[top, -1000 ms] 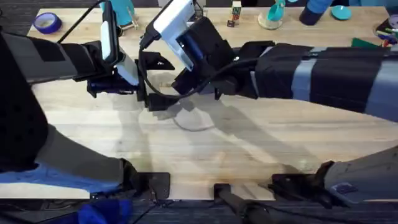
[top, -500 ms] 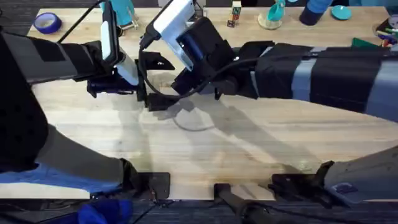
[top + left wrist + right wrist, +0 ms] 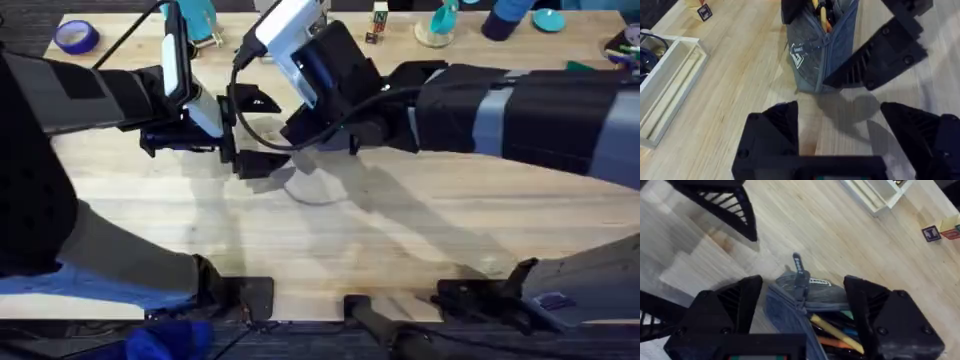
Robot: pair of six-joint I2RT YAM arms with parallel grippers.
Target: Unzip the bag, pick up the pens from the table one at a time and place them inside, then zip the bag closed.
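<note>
With the blue-grey pouch (image 3: 805, 297) unzipped on the counter (image 3: 850, 235), pens (image 3: 832, 330) inside, and both the right claw (image 3: 802, 307) and left claw (image 3: 840, 135) spread empty, the zipper pull (image 3: 799, 267) may be missed and the pouch tipped

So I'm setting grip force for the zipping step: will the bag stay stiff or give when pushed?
The bag looks like soft creased fabric, so it will probably give. It stands narrow and open with pens inside, so a sideways push may tip it.
</note>
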